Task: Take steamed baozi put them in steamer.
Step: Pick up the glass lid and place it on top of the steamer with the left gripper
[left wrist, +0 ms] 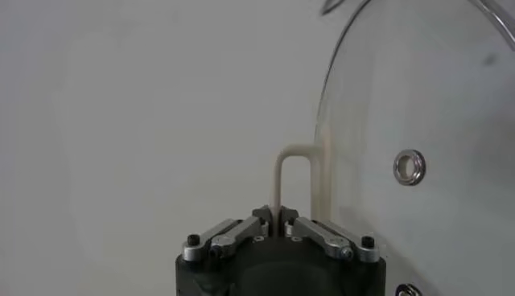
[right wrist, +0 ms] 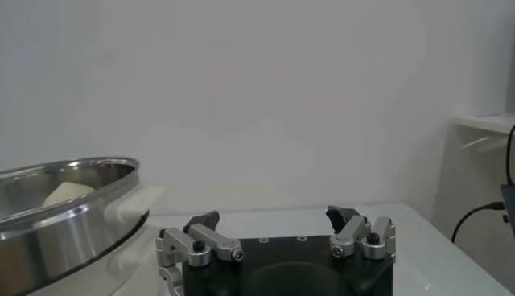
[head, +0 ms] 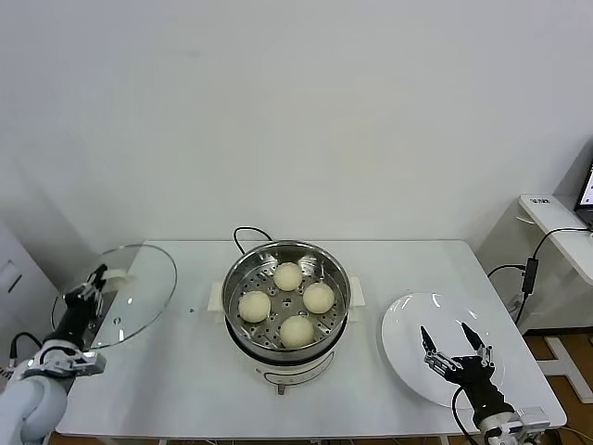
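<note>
The steamer point(head: 287, 252), a shiny steel pot on a white base, stands mid-table with several pale round baozi point(head: 288, 275) on its perforated floor. At the table's left edge my left gripper point(head: 93, 286) is shut on the white handle of the round glass lid point(head: 134, 295) and holds the lid tilted above the table. In the left wrist view the fingers of that gripper point(left wrist: 278, 217) pinch the handle point(left wrist: 294, 161) beside the glass point(left wrist: 418, 104). My right gripper point(head: 457, 345) hovers open over the white plate point(head: 408, 320), holding nothing. The right wrist view shows this gripper point(right wrist: 278, 219) beside the steamer's rim point(right wrist: 72, 221).
A black cord point(head: 246, 234) runs from behind the steamer. A white side table point(head: 556, 227) with cables stands to the right of the table. The plate lies near the front right corner.
</note>
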Controlling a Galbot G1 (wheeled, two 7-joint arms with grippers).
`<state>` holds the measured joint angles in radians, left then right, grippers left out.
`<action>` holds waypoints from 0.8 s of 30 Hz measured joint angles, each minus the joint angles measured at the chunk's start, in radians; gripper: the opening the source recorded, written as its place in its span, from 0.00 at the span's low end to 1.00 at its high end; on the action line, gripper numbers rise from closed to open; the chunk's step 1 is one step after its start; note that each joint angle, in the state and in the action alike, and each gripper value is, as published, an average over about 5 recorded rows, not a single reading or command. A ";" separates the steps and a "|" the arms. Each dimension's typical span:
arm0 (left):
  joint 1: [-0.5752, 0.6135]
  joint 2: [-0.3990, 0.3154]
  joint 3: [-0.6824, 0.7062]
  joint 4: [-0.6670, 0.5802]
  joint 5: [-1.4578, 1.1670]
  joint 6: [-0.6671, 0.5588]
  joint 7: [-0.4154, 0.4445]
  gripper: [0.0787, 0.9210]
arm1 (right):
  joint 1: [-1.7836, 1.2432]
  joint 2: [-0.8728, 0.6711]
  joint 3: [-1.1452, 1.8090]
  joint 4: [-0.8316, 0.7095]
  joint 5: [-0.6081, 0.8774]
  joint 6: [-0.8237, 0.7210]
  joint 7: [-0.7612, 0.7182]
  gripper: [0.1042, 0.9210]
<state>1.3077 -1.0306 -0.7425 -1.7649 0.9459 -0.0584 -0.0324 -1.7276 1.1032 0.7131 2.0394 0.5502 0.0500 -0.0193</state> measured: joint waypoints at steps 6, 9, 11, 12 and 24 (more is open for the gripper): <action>0.001 0.064 0.143 -0.181 -0.058 0.209 0.047 0.05 | -0.012 -0.005 0.019 -0.012 0.013 -0.013 -0.017 0.88; -0.022 0.075 0.250 -0.246 -0.048 0.315 0.070 0.05 | -0.021 -0.003 0.034 -0.019 0.016 -0.015 -0.027 0.88; -0.048 0.078 0.329 -0.276 -0.031 0.383 0.086 0.05 | -0.028 0.001 0.045 -0.022 0.016 -0.016 -0.033 0.88; -0.064 0.078 0.369 -0.288 -0.022 0.416 0.095 0.05 | -0.031 0.003 0.051 -0.022 0.016 -0.017 -0.036 0.88; -0.257 -0.004 0.763 -0.316 0.146 0.687 0.179 0.05 | -0.077 0.029 0.099 -0.019 0.007 -0.023 -0.052 0.88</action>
<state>1.0507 -1.0344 0.0205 -2.0807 1.0921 0.6283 0.1466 -1.8050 1.1320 0.8118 2.0208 0.5573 0.0273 -0.0713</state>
